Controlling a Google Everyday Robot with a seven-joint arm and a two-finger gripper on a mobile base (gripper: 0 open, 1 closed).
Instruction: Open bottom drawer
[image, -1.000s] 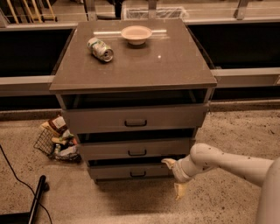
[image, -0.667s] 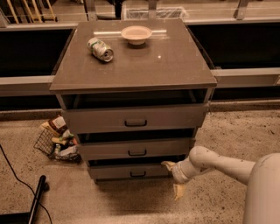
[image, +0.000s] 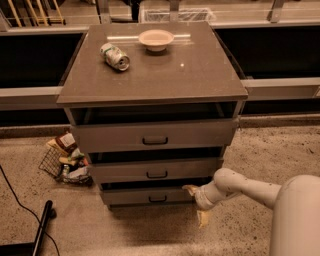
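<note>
The bottom drawer (image: 130, 196) is the lowest of three grey-brown drawer fronts in the cabinet, with a small dark handle (image: 157, 199) at its centre. It stands slightly out from the cabinet, with a dark gap above it. My gripper (image: 195, 204) is at the drawer's right end, on the end of the white arm (image: 240, 185) that comes in from the right. One yellowish finger (image: 190, 189) is up by the drawer's top right corner and the other (image: 202, 218) hangs lower, near the floor.
The middle drawer (image: 155, 170) and top drawer (image: 155, 135) also stand slightly out. On the cabinet top (image: 200, 75) are a lying can (image: 114, 56) and a bowl (image: 156, 39). A wire basket of trash (image: 65, 160) sits on the floor at left. A dark cable and pole (image: 42, 225) lie lower left.
The arm has shifted slightly left toward the drawer's right end. The drawers look unchanged.
</note>
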